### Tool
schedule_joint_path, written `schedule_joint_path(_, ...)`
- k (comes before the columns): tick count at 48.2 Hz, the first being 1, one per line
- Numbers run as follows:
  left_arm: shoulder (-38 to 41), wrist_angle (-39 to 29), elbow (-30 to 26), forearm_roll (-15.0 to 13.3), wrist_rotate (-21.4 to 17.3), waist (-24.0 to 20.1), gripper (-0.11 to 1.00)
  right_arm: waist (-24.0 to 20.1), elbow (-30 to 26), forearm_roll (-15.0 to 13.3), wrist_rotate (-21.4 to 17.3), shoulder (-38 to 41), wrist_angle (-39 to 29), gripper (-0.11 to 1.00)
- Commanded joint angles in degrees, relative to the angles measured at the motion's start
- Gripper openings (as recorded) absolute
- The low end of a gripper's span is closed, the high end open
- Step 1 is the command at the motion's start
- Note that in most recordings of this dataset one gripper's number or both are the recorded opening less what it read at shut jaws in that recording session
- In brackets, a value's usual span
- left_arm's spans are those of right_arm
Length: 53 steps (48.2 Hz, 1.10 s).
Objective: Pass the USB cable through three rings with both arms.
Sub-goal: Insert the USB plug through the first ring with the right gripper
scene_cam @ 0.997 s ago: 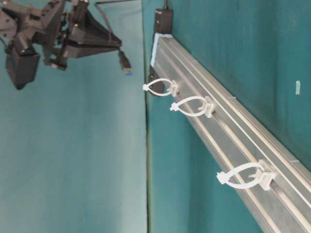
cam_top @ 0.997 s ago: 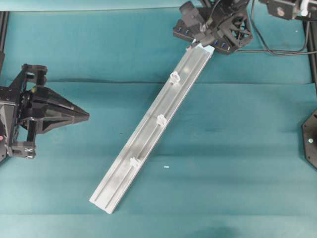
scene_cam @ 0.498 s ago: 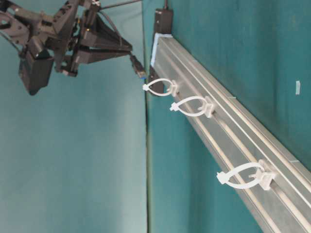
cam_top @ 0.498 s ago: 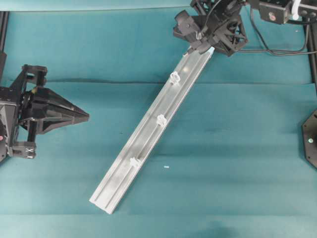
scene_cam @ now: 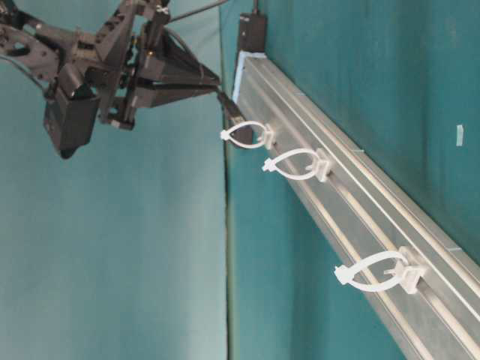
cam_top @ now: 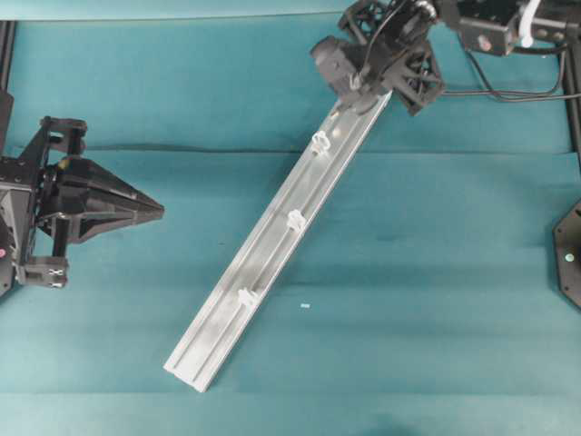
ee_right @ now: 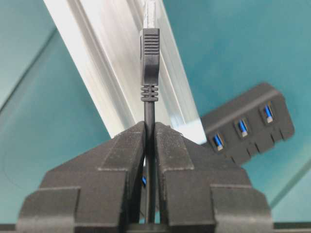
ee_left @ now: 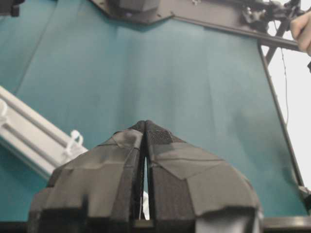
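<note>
The USB cable's plug (ee_right: 149, 53) sticks out past my right gripper (ee_right: 149, 124), which is shut on the black cord just behind it. In the table-level view the plug (scene_cam: 231, 111) slants down to just above and left of the first ring (scene_cam: 247, 133), at the rail's far end. The three rings (cam_top: 320, 141) (cam_top: 295, 218) (cam_top: 244, 296) stand along the silver rail (cam_top: 272, 254). The black hub (ee_right: 248, 124) lies beside the rail's end. My left gripper (cam_top: 162, 213) is shut and empty, well left of the rail.
A teal cloth covers the table. A small white scrap (cam_top: 305, 306) lies right of the rail. Black robot wiring (cam_top: 508, 86) loops at the back right. A black base (cam_top: 570, 254) sits at the right edge.
My right gripper has moved down and along toward the first ring, bringing the plug from well clear of it to just beside it. The left arm has not moved.
</note>
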State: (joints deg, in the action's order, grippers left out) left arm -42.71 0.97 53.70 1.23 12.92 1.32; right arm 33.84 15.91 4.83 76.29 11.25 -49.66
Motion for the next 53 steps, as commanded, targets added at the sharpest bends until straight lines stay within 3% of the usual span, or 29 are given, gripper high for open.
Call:
schedule_joint_path(1,-0.18,0.26,-1.32,0.26,0.09,-0.26,-0.01,-0.26,-0.09,0.53,1.14,-0.09,0.0,0.08)
schedule_joint_path(7,-0.09,0.18,-1.41,0.26,0.35,-0.18,-0.01,-0.18,0.18,3.43,3.34,-0.26,-0.97,0.08)
schedule_joint_path(13,0.0,0.26,-1.58,0.26,0.35,-0.18,-0.01,0.0,0.18,9.05,8.53,-0.35,-2.46,0.08)
schedule_joint_path(17,0.0,0.26,-1.58,0.26,0.35,-0.26,-0.01,0.44,0.26,10.99,10.99,-0.35,-2.37,0.08)
schedule_joint_path(24,0.0,0.18,-1.67,0.26,0.97,-0.26,-0.01,1.23,0.44,11.16,12.74,-0.44,-1.23,0.08)
schedule_joint_path(45,0.09,0.26,-1.67,0.26,1.23,-0.79,-0.01,1.41,0.35,11.78,12.92,0.7,0.26,0.08)
schedule_joint_path(53,0.09,0.26,-1.76,0.26,1.32,-0.79,-0.01,1.41,0.18,15.03,14.94,0.79,0.26,0.08)
